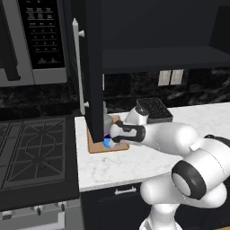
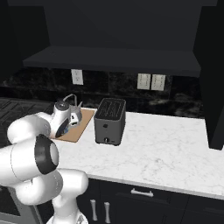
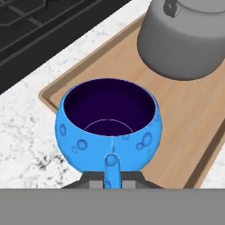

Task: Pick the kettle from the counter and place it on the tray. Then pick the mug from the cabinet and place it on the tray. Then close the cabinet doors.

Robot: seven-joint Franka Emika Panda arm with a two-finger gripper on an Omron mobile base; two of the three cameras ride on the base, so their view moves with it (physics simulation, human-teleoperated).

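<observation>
The mug point(image 3: 109, 127), pinched by its handle in the gripper point(image 3: 111, 178)'s clenched fingers, hangs over the tray point(image 3: 184, 132)'s near end, the kettle point(image 3: 184, 37) standing at its one o'clock, leaving bare board to set it on.

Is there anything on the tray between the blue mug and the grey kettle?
No. In the hand view, bare tray wood separates the mug from the kettle.

The hand point(image 1: 109, 140) holds the blue mug point(image 1: 108, 143) over the tray point(image 1: 96, 147).
</observation>
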